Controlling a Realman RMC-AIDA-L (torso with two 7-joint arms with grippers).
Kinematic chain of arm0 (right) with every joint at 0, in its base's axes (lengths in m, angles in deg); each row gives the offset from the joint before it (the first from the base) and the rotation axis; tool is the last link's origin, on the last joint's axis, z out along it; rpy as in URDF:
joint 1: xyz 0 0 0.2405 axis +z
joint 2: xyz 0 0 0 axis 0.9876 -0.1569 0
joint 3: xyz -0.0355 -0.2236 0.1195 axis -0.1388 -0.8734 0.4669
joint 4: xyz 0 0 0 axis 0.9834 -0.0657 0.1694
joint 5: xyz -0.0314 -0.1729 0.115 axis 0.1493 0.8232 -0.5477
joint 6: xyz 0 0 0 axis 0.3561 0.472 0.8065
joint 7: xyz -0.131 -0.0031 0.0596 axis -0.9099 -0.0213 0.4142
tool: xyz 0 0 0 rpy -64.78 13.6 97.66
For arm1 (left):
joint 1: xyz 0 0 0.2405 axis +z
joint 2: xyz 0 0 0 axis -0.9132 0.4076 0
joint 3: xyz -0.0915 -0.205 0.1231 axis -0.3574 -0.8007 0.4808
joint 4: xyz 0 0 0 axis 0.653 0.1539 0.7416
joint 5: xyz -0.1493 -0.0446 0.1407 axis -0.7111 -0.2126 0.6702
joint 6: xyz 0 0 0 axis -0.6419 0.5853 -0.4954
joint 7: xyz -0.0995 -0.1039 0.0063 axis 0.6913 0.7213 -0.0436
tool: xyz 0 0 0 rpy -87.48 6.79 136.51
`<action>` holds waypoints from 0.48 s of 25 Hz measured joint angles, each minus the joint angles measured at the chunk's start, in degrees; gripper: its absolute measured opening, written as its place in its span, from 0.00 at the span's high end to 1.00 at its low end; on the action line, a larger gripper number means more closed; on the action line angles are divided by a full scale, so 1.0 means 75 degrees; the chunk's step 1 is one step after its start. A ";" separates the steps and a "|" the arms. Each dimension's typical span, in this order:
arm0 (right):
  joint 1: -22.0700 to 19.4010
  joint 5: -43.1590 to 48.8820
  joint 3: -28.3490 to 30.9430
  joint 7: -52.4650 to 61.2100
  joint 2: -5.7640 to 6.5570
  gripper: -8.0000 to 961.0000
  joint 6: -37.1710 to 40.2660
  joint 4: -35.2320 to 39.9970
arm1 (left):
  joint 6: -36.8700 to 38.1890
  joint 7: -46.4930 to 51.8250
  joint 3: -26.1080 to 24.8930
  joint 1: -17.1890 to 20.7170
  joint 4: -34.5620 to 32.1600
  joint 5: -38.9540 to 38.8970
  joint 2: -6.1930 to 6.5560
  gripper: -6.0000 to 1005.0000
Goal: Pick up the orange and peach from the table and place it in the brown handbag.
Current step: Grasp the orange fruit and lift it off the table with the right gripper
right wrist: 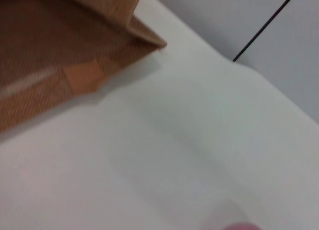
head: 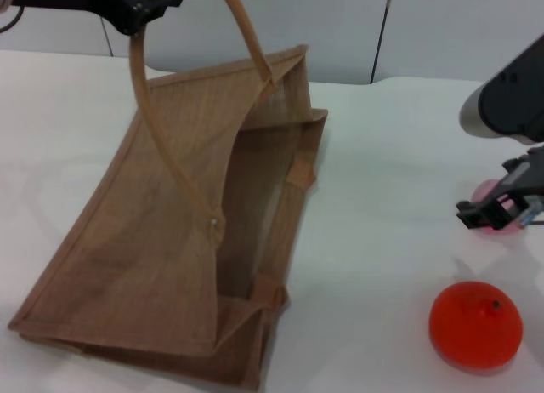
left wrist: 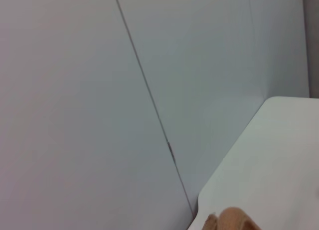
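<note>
The brown handbag point(head: 170, 231) stands tilted on the white table, its mouth facing right. My left gripper point(head: 144, 6) is at the top left, shut on one arched tan handle point(head: 157, 112) and holding it up; a bit of that handle shows in the left wrist view point(left wrist: 234, 221). The orange point(head: 474, 325) lies at the lower right. The pale pink peach point(head: 488, 192) lies at the right edge, partly hidden by my right gripper point(head: 501, 210), which is open and well above the table. A sliver of the peach shows in the right wrist view point(right wrist: 241, 226).
The white table point(head: 382, 172) runs to a grey panelled wall point(head: 340, 27) behind. The bag's bottom corner and a tan strap patch show in the right wrist view point(right wrist: 82, 75). Bare tabletop lies between the bag and the fruits.
</note>
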 joint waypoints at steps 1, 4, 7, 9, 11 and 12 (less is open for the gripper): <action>0.0058 -0.0008 0.0018 -0.0056 0.0000 0.19 -0.0283 0.0145 | -0.0002 0.0000 -0.0001 0.0016 0.0000 0.0012 0.0001 0.87; 0.0169 -0.0151 0.0057 -0.0213 0.0000 0.19 -0.0955 0.0527 | 0.0000 -0.0007 -0.0005 0.0056 0.0025 0.0028 0.0002 0.87; 0.0276 -0.0753 0.0100 -0.0478 0.0020 0.19 -0.1423 0.0680 | 0.0025 -0.0026 -0.0007 0.0141 0.0055 0.0030 0.0007 0.87; 0.0319 -0.1237 0.0121 -0.0662 0.0035 0.19 -0.1633 0.0669 | 0.0048 -0.0035 -0.0014 0.0217 0.0057 0.0037 0.0011 0.87; 0.0343 -0.1519 0.0110 -0.0797 0.0057 0.19 -0.1789 0.0563 | 0.0074 -0.0037 -0.0023 0.0291 0.0049 0.0077 0.0012 0.87; 0.0361 -0.1562 0.0090 -0.0829 0.0072 0.19 -0.1878 0.0470 | 0.0085 -0.0030 -0.0026 0.0315 0.0047 0.0134 0.0013 0.87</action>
